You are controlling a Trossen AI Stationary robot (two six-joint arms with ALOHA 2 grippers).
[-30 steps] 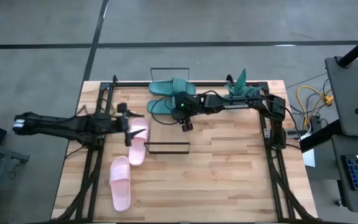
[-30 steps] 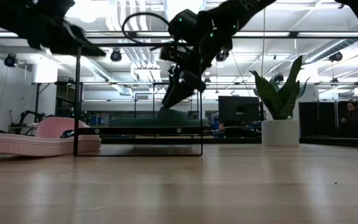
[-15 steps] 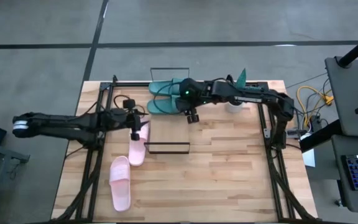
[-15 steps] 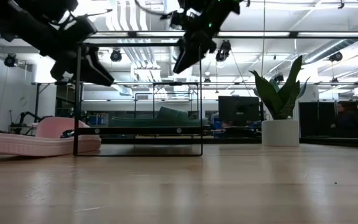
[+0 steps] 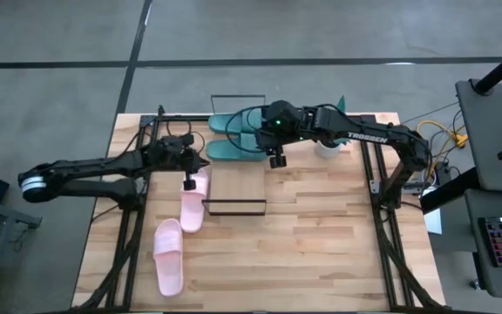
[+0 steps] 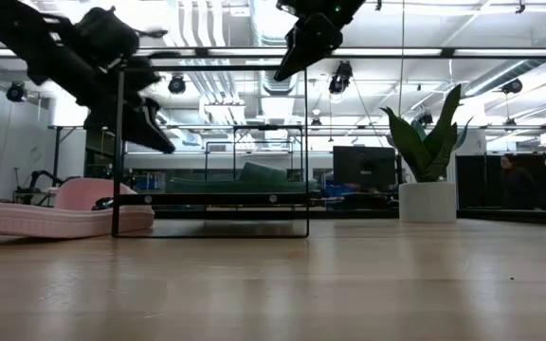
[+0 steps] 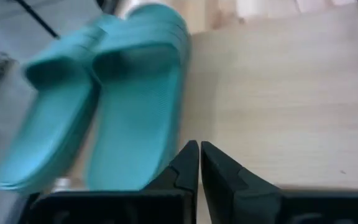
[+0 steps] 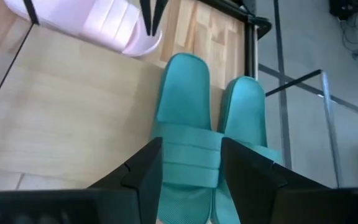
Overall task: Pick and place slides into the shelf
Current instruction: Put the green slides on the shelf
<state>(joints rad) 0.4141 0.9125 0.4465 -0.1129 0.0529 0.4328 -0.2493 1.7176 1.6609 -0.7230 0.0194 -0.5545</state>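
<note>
The left claw [image 5: 189, 184], fingers together and empty, hangs over a pink slide [image 5: 193, 201] beside the shelf [image 5: 236, 181]. The right claw [image 5: 276, 161], fingers apart, hovers above two teal slides [image 5: 234, 136] at the shelf's far end. Another pink slide [image 5: 168, 255] lies on the desk [image 5: 321, 244].

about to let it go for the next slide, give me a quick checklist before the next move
1. Teal slides on the shelf, side by side at its far end: ok.
2. Right pincer open, holding nothing, above the teal pair: ok.
3. Left pincer shut and empty, raised near the shelf's left edge; needs opening before a grasp: not ok.
4. Nearer pink slide on the table beside the shelf, not yet placed: not ok.
5. Second pink slide lying free on the table: ok.
6. Bare shelf board free for the pink pair: ok.
</note>
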